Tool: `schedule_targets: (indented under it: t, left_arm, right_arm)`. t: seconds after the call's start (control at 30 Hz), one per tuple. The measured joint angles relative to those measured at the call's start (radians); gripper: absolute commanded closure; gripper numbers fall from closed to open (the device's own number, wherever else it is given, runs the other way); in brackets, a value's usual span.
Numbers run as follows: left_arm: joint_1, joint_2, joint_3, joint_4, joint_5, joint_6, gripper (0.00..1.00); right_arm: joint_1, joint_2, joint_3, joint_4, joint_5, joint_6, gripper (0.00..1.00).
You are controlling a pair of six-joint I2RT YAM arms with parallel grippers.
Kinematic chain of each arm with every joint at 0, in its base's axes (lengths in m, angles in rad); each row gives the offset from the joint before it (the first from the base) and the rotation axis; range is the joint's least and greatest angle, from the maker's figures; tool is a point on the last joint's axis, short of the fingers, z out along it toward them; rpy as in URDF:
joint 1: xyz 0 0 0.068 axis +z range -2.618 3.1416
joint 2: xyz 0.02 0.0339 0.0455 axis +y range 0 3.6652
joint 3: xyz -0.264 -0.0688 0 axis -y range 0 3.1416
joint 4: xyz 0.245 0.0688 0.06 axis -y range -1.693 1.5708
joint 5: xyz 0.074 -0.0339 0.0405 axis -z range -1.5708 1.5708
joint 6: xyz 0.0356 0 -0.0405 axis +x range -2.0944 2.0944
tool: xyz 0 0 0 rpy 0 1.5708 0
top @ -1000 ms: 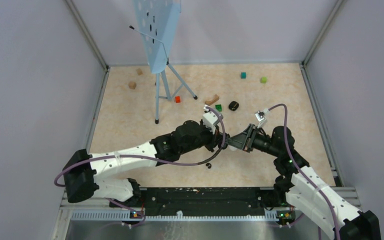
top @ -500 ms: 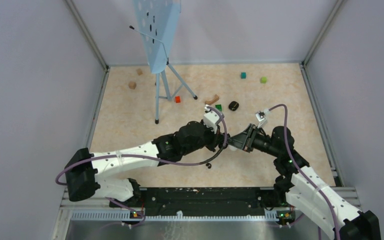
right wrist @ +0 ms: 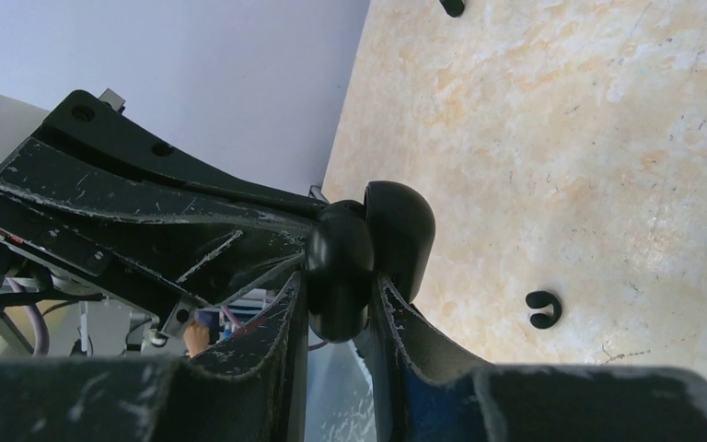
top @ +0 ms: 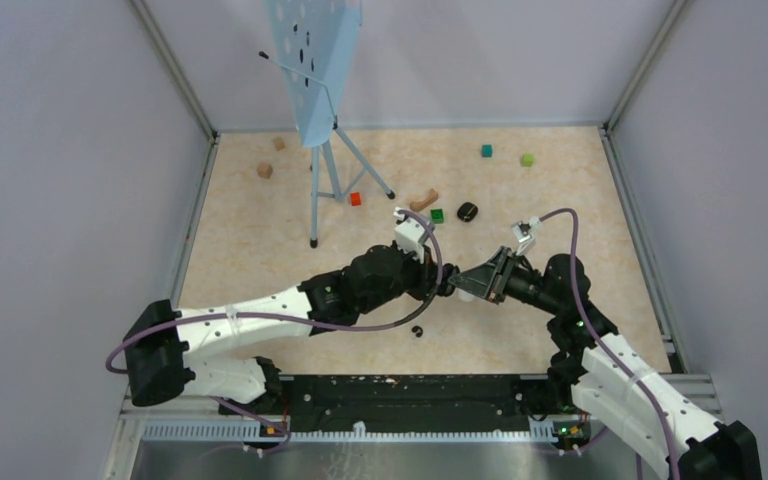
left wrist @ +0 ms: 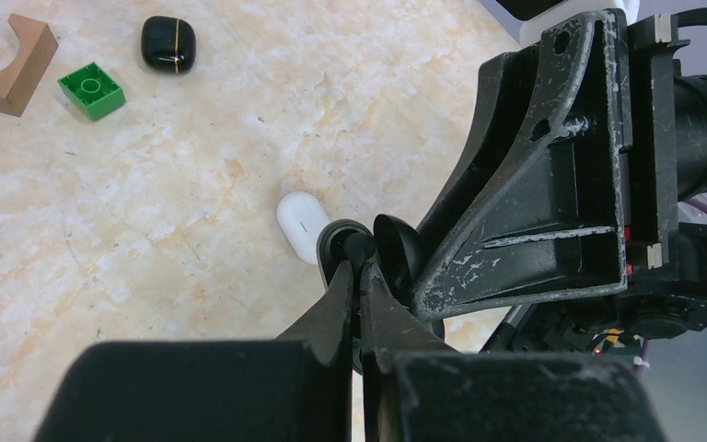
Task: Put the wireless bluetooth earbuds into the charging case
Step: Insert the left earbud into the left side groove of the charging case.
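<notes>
Landmark: green blk (top: pixel 437 215) on marbled tbl (top: pixel 260 230).

- L gripper (left wrist: pixel 354 265): fingers pressed tight together, nipping a small blk earbud (left wrist: pixel 342 241) at the very tips. It is raised off the tbl, near green blk on its arm-base side.
- R gripper (right wrist: pixel 341 295): narrow gap, clamped on blk charging case (right wrist: pixel 400 230). The case shows two rounded domes, one betw the fingers and one just past them. It is also on the base side of green blk, and the 2 grippers meet tip to tip there.
- The blk earbud touches the case at its edge. Can't tell if any part sits inside.
- Flat on the tbl: white capsule (left wrist: pixel 299 224), partly behind the L tips, betw them & green blk.
- Just beside green blk, to its R in top view, not touching: closed blk pod (left wrist: pixel 168 42) w/ gold seam.
- On the other side of green blk, a bit farther from the bases: wooden arch blk (left wrist: pixel 14 64).
- Well toward the bases from green blk: small blk curled bit (top: pixel 417 331) on the tbl. Too small to ID.
</notes>
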State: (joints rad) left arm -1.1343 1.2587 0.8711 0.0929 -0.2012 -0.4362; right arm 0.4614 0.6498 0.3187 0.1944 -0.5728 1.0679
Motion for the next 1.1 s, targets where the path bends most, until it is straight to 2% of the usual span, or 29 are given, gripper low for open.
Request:
schedule_targets:
  t: [0.17,0.23,0.33,0.5,0.83,1.1]
  left_arm:
    - [-0.002,-0.009,-0.008,0.005,-0.018,-0.011,1.0]
    - [-0.004,-0.01,-0.008,0.005,-0.024,-0.01,0.9]
    - [-0.005,-0.006,0.005,-0.012,-0.026,-0.007,0.81]
    - [-0.005,-0.004,0.017,-0.041,-0.027,-0.008,0.59]
    - [-0.005,-0.015,0.018,-0.072,-0.036,-0.011,0.44]
    - [-0.001,-0.093,0.017,-0.098,-0.035,-0.009,0.32]
  right_arm:
    - [0.0,0.0,0.0,0.007,-0.002,0.007,1.0]
    - [0.0,0.0,0.0,0.013,-0.004,0.008,1.0]
    - [0.0,0.0,-0.003,0.02,-0.005,0.009,1.0]
    - [0.0,0.0,-0.005,0.039,-0.013,0.01,1.0]
    - [0.001,-0.002,-0.005,0.056,-0.031,0.014,1.0]
    - [0.001,-0.015,-0.005,0.092,-0.038,0.019,1.0]
